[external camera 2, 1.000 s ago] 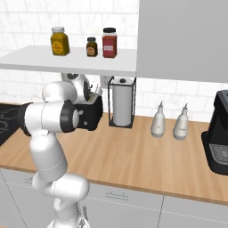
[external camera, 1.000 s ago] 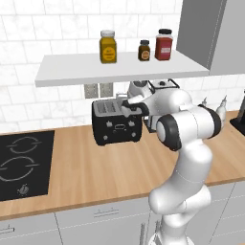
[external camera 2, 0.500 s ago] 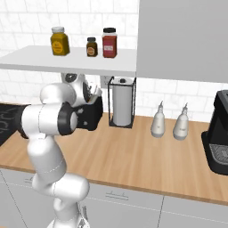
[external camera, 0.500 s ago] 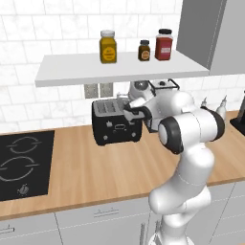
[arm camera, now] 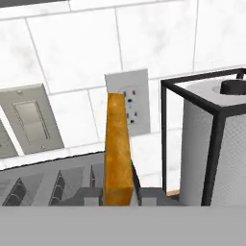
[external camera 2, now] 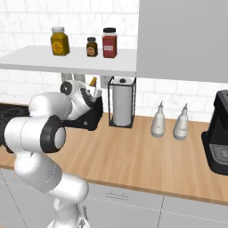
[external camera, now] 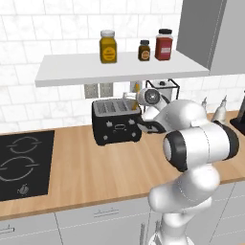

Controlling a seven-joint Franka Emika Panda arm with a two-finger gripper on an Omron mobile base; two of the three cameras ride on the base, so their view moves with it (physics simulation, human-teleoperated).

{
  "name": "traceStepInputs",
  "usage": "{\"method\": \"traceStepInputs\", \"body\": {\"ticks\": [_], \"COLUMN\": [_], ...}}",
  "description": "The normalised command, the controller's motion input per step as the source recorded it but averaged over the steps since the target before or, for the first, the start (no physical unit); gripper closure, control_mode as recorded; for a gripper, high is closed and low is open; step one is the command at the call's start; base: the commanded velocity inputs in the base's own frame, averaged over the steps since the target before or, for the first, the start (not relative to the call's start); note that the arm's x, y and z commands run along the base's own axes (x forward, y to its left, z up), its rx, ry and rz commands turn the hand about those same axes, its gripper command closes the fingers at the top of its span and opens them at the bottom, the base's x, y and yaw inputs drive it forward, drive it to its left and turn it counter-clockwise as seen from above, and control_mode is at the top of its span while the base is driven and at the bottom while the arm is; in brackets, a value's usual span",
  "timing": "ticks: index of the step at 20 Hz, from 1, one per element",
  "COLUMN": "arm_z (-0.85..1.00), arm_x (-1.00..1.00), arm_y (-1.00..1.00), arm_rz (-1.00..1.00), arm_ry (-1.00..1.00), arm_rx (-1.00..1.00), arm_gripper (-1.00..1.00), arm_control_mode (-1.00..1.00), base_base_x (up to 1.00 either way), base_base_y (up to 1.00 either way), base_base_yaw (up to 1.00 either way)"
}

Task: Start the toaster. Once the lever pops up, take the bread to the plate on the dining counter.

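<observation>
The black toaster with its silver top stands on the wood worktop against the tiled wall; part of it also shows behind my arm. Its slots lie below the hand. The bread is edge-on, orange-brown, standing upright above the toaster's right end, and it also shows as a small orange sliver. My gripper is shut on its lower end, one finger tip on each side, and it hangs over the toaster's right end. The plate and the dining counter are out of view.
A wire paper-towel holder stands just right of the toaster. A white shelf with three jars hangs low over the hand. A hob lies left; two bottles and a coffee machine stand right.
My elbow has swung out toward the base and to the right. The hand stays over the toaster's right end, a little higher, with the slice in it.
</observation>
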Motion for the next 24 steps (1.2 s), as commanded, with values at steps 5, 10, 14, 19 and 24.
{"method": "traceStepInputs", "body": {"ticks": [5, 10, 14, 19, 24], "arm_z": [0.98, 0.61, 0.60, 0.82, 0.90], "arm_x": [-0.44, -0.58, -0.86, -0.98, -0.97], "arm_y": [0.01, 0.01, 0.00, 0.00, 0.00], "arm_rz": [-0.01, -0.05, -0.08, -0.08, -0.09], "arm_ry": [-0.25, -0.03, 0.01, 0.05, 0.12], "arm_rx": [0.00, 0.01, 0.07, 0.13, 0.19], "arm_gripper": [1.00, 1.00, 1.00, 1.00, 1.00], "arm_control_mode": [-1.00, -1.00, -1.00, -1.00, -1.00], "base_base_x": [0.00, 0.00, 0.00, 0.00, 0.00], "base_base_y": [0.00, 0.00, 0.00, 0.00, 0.00], "base_base_yaw": [0.00, 0.00, 0.00, 0.00, 0.00]}}
